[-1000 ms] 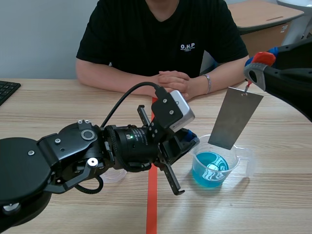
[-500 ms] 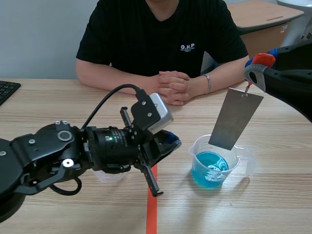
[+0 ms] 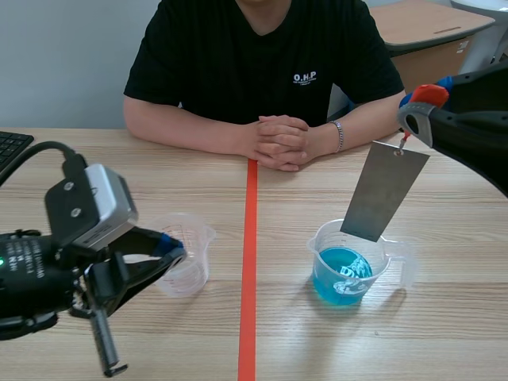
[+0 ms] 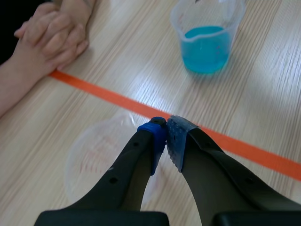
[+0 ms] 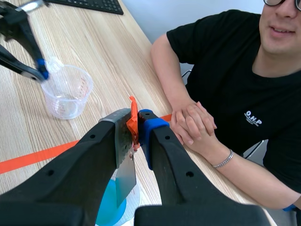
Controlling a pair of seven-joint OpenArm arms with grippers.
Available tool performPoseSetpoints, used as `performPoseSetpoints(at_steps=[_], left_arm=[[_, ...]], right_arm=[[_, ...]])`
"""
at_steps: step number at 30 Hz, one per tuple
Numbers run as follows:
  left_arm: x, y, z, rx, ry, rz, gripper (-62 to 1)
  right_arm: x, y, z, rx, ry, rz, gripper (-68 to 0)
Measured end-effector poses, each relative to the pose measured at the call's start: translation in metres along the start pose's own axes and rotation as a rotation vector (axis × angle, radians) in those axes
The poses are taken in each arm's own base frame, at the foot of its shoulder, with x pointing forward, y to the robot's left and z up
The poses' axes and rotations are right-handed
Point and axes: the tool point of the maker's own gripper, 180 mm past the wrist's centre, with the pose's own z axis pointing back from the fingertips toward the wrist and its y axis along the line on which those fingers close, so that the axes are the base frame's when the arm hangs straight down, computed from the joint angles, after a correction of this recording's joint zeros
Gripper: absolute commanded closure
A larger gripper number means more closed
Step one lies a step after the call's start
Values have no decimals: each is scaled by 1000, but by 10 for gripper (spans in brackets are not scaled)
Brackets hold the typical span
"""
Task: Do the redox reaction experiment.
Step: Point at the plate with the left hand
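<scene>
**Left arm** (image 3: 32, 279): a matte black casing is recorded. A silver-grey camera block (image 3: 91, 205) is mounted at the wrist and is fed by a black cable (image 3: 38, 149). A thin black bar (image 3: 101, 337) is fixed beneath the block.

**Left gripper** (image 4: 165, 136): two thick black fingers are noted, each with round recessed screw holes. One tip is fitted with a bright blue pad (image 4: 156, 137), the other with a dotted grey-blue pad (image 4: 178, 142).

**Right arm** (image 3: 476, 119): it is likewise black.

**Right gripper** (image 5: 135, 123): the same build is observed, with one blue pad (image 5: 153, 126) and one grey pad (image 5: 120, 128).
</scene>
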Motion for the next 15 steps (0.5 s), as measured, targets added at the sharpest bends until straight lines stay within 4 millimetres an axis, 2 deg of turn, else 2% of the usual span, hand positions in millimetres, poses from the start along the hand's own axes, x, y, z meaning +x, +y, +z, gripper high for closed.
performPoseSetpoints(at_steps=[7, 15], left_arm=[[-46, 8, 43, 141, 149, 69, -49], [-91, 1, 90, 281, 302, 171, -49]], right_arm=[[-4, 1, 0, 4, 21, 22, -15], [1, 0, 0, 5, -7, 38, -15]])
